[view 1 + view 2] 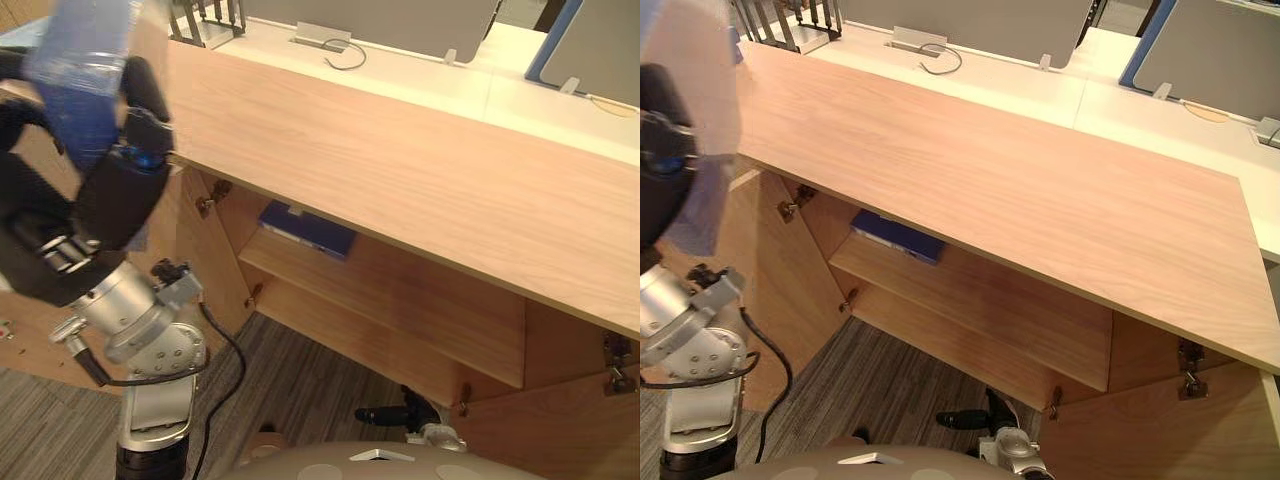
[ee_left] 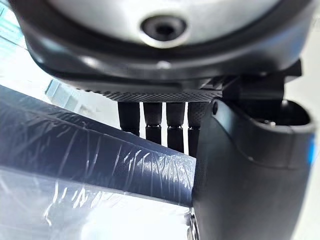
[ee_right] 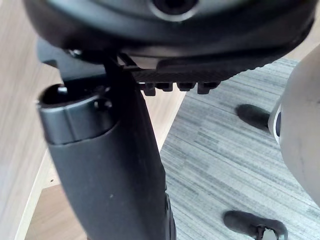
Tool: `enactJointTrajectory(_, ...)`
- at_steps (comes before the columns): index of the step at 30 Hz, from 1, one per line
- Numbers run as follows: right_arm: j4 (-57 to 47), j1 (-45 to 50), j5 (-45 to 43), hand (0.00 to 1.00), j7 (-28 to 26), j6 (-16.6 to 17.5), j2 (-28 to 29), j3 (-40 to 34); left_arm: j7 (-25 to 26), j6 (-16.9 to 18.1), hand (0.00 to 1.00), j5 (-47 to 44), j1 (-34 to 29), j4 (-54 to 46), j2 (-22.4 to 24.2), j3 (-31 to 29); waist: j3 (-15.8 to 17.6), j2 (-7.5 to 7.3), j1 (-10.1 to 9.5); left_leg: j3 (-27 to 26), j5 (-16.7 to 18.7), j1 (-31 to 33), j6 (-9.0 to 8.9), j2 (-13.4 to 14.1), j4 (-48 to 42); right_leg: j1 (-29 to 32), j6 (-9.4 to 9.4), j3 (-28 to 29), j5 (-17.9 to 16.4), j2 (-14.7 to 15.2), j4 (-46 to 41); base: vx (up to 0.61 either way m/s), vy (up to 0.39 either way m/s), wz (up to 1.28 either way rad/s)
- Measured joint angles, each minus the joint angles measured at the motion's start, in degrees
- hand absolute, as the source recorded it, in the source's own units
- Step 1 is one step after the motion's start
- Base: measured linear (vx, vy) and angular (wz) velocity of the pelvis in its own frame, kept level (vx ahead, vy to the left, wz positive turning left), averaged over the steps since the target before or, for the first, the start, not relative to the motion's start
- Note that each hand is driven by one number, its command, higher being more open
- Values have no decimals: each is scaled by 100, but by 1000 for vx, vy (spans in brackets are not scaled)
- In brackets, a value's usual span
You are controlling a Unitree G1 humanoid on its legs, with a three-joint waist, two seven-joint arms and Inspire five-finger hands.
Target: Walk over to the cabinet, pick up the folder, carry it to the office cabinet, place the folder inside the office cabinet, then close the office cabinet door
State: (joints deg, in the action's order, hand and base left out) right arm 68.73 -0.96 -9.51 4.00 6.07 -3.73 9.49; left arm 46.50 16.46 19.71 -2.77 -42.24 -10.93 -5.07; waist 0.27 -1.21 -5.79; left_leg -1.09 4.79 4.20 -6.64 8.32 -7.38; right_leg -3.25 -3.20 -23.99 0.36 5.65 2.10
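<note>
My left hand [image 1: 115, 200] is raised at the upper left, shut on a blue folder [image 1: 80, 70] wrapped in clear plastic. In the left wrist view the folder [image 2: 90, 150] sits between the fingers [image 2: 152, 125] and the thumb. The wooden office cabinet [image 1: 400, 170] stands just ahead with both doors swung open. On its inner shelf [image 1: 400, 290] another flat blue folder [image 1: 308, 230] lies at the left end. My right hand [image 1: 395, 413] hangs low in front of the cabinet's base, fingers relaxed and holding nothing, and my right hand [image 3: 110, 175] is over the carpet.
The left door [image 1: 770, 280] stands open just beside my left arm, the right door [image 1: 560, 420] at the lower right. Behind the cabinet runs a white desk [image 1: 520, 90] with grey dividers, a metal rack [image 1: 205, 20] and a cable box [image 1: 322, 35]. Grey carpet [image 1: 300, 390] lies below.
</note>
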Motion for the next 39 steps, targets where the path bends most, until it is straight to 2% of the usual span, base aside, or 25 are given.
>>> enactJointTrajectory(4, 24, 8, 0, 100, -38, -1, 14, -2, 7, 238, 0, -461, 0, -172, 127, -471, -62, -11, -17, 94, -131, -69, -22, -2, 177, 1, 22, -98, -52, 9, -97, -29, -13, 12)
enactJointTrajectory(10, 24, 4, 0, 100, -90, -2, 23, -6, -101, 478, 0, -1080, 0, -312, 181, -729, -100, -21, -20, 138, -177, -70, -24, -7, 192, -26, 32, -126, -58, 8, -106, -31, -5, 5)
enactJointTrajectory(15, 28, 5, -1, 100, -111, -9, 23, -24, -557, 656, 0, -1724, -1, -321, 222, -779, -101, -18, -15, 169, -239, -77, -26, -11, 264, -23, 16, -165, -48, 9, -107, -15, -17, 4)
enactJointTrajectory(19, 34, 4, -1, 100, -124, -24, 22, -108, -1217, 878, 0, -2785, -2, -290, 346, -765, -98, -4, -28, 171, -240, -65, -25, -15, 267, -24, 8, -167, -44, 8, -96, 0, 0, 0)
enactJointTrajectory(21, 35, 3, -1, 100, -156, -36, 19, -119, -1782, 969, 0, -3666, -6, -161, 356, -735, -92, 8, -38, 170, -240, -64, -25, -16, 263, -29, 7, -167, -43, 7, -94, 0, 0, 0)
enactJointTrajectory(26, 36, -7, 6, 100, -340, -80, 13, -226, -3181, 926, 0, -5635, -82, 299, 321, -443, -85, 55, -41, 168, -239, -63, -24, -18, 255, -35, 7, -166, -43, 7, -95, 0, 0, 0)
enactJointTrajectory(28, 36, -6, 10, 100, -365, -104, 10, -227, -3492, 826, 0, -6034, -213, 422, 264, -335, -95, 87, -26, 158, -238, -65, -23, -18, 254, -35, 6, -158, -43, 7, -94, 0, 0, 0)
enactJointTrajectory(35, 33, -19, 19, 100, -532, -181, -137, -222, -4489, 363, 0, -7109, -524, 861, -638, 136, -95, 267, -38, 136, -234, -68, -16, -14, 253, -34, 4, -142, -41, 5, -92, 0, 0, 0)
enactJointTrajectory(39, -219, -33, 6, 100, -679, -187, -320, -200, -4867, 322, 0, -7368, -687, 864, -1003, 112, -98, 279, -32, 100, -229, -74, -12, -10, 255, -26, 0, -110, -38, 4, -86, 3, 1, -4)
